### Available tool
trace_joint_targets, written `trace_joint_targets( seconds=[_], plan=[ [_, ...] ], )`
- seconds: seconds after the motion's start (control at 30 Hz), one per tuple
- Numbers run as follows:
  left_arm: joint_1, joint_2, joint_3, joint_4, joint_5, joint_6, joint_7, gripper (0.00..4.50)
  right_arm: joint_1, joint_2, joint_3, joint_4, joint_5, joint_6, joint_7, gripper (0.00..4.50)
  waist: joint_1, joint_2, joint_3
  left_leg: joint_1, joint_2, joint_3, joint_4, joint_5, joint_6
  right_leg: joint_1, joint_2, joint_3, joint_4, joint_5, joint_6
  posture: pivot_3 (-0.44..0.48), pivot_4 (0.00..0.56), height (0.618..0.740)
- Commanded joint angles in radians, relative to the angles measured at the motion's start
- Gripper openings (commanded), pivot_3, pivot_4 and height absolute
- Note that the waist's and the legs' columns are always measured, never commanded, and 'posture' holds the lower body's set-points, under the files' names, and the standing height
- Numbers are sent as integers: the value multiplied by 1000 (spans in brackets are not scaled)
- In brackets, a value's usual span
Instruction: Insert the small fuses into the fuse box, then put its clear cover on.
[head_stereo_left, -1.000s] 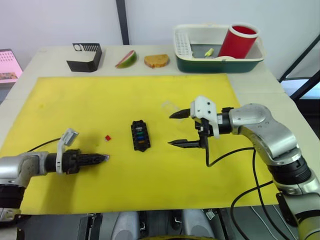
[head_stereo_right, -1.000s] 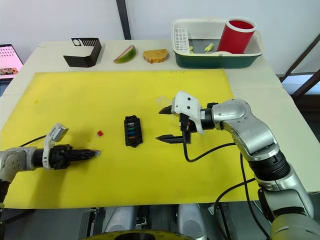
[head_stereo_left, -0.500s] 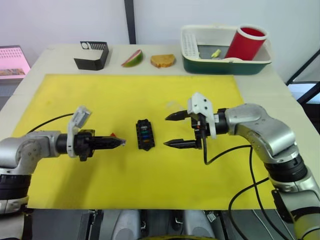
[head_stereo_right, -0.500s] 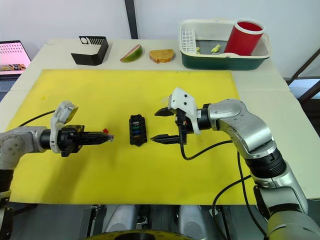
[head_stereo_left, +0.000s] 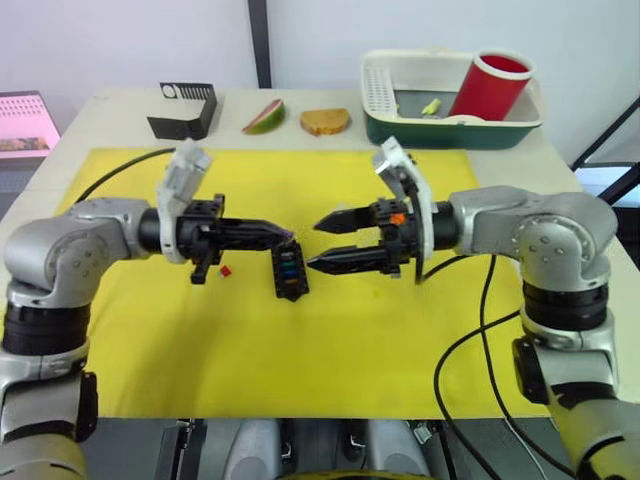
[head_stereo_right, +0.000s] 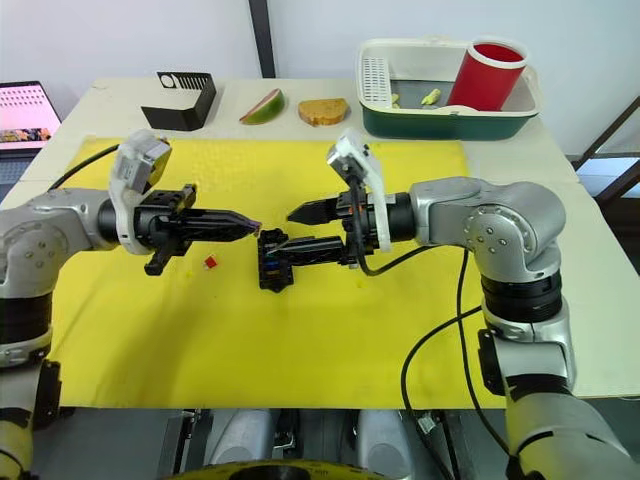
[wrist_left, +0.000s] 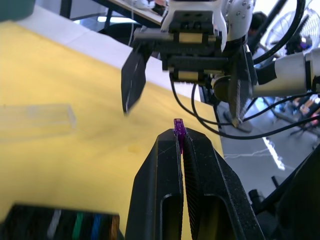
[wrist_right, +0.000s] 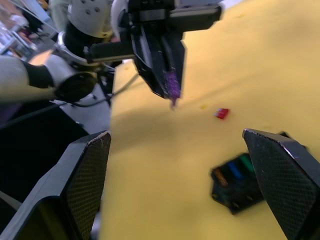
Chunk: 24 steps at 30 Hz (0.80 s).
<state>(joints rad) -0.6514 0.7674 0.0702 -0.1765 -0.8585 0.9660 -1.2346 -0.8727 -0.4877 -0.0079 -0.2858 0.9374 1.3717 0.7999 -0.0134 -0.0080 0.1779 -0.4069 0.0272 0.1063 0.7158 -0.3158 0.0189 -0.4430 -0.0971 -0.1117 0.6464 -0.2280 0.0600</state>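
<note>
one purple fuse (wrist_left: 178, 125) is pinched at the very tip of the left tool (head_stereo_left: 285, 236), fingers closed tight on it, held up off the yellow mat (head_stereo_left: 330, 350) well above the fuse box (head_stereo_left: 290, 271). right tool (head_stereo_left: 318, 243) faces it from the other side, fingers spread wide and empty, also well up off the mat. box sits mid-mat with several coloured fuses already seated (orange, blue, green visible in the right wrist view). red fuse (head_stereo_left: 226, 270) loose on the mat just left of the box. clear cover (wrist_left: 35, 120) lies flat on the mat, apart from the box, not on yet. step in hand looks like passing the purple fuse from the left tool to the right. next move calls for closing the right tool on the fuse, then opening the left. after that pressing it into a free slot, then red fuse, then cover. can't tell which slot is free.
</note>
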Motion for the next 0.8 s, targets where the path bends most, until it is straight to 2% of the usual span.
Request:
trace_joint_targets(
  seconds=[0.03,0.13,0.37,0.47,0.53,0.8],
  plan=[
    [-13,1,-3,-7,7,-32,-4,71,-39,17,-51,4,43,26,-47,4223,1,0,0,0,0,0,0,0,0,0,0,0,0,0,0,0,150,740],
    [-14,1,-9,-3,12,-43,-3,0,-35,26,-48,4,52,27,-69,3193,2,0,0,0,0,0,0,0,0,0,0,0,0,0,0,0,150,740],
    [-17,2,-9,3,18,-50,1,0,-27,31,-28,4,56,17,-83,3193,1,0,0,0,0,0,0,0,0,0,0,0,0,0,0,0,150,740],
    [-17,2,-8,1,15,-49,3,0,-29,35,-18,4,55,14,-91,2323,1,0,0,0,0,0,0,0,0,0,0,0,0,0,0,0,150,740],
    [-16,1,-9,-1,14,-49,4,0,-34,39,-16,6,56,14,-97,1403,1,0,0,0,0,0,0,0,0,0,0,0,0,0,0,0,150,740],
    [-12,2,-13,-2,15,-48,4,0,-57,51,-21,7,72,26,-119,1403,1,0,0,0,0,0,0,0,0,0,0,0,-1,0,0,0,150,740]
  ],
)
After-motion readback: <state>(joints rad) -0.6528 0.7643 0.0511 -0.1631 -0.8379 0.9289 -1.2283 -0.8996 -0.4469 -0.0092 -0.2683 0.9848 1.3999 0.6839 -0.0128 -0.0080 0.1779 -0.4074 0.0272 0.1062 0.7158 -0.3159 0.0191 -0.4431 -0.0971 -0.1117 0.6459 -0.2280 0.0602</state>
